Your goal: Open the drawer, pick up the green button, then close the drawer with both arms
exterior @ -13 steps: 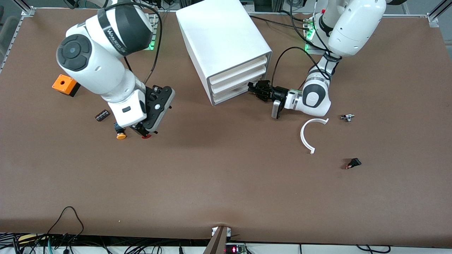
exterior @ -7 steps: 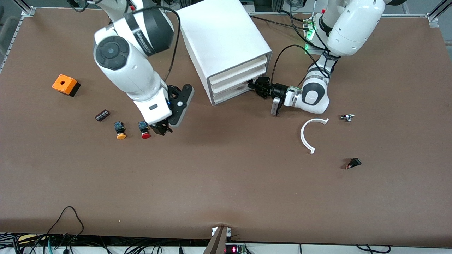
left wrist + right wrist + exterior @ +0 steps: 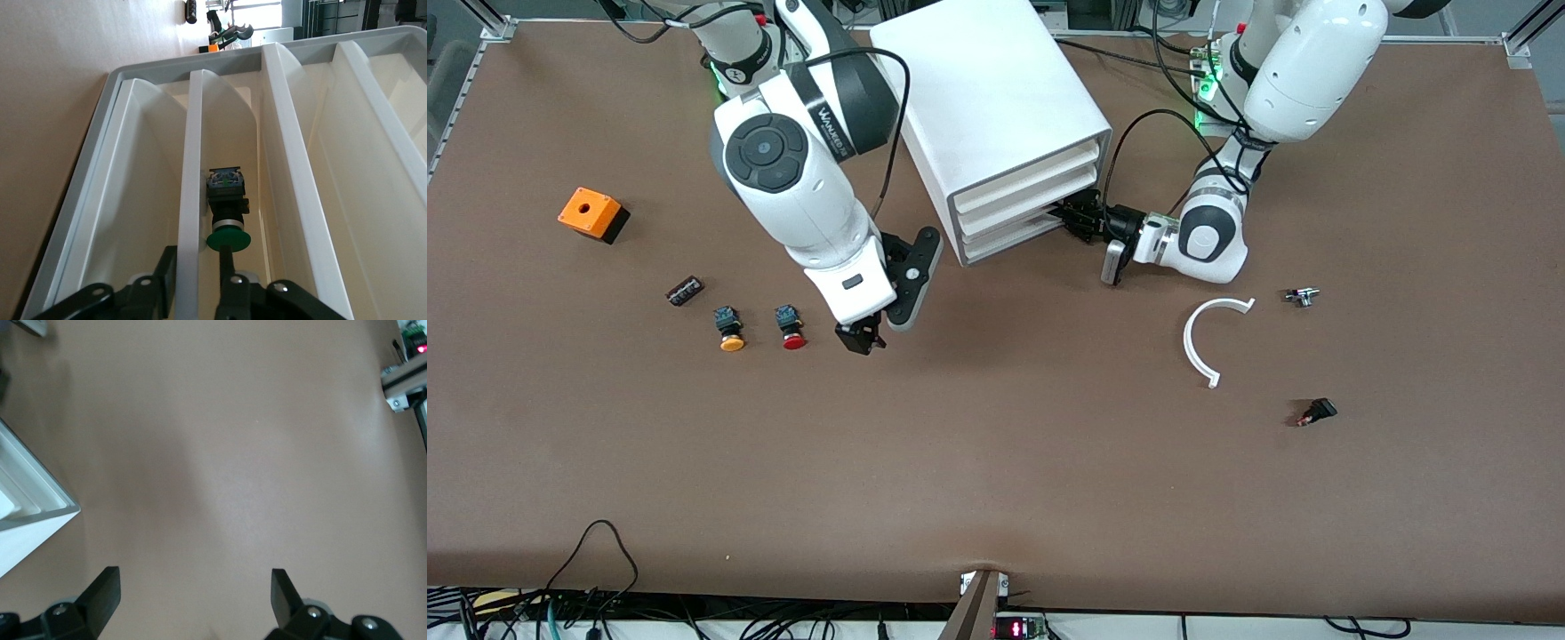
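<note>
The left gripper (image 3: 1074,220) lies level at the end of a bent, low arm, fingers (image 3: 227,267) close together. The right gripper (image 3: 860,338) points down from a raised arm, fingers (image 3: 103,590) spread wide.

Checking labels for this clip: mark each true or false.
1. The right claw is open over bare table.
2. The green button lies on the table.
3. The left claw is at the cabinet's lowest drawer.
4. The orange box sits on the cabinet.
1. True: the right claw is open over bare table.
2. False: the green button lies inside a drawer.
3. True: the left claw is at the lowest drawer of the cabinet.
4. False: the orange box sits on the table, toward the right arm's end.
</note>
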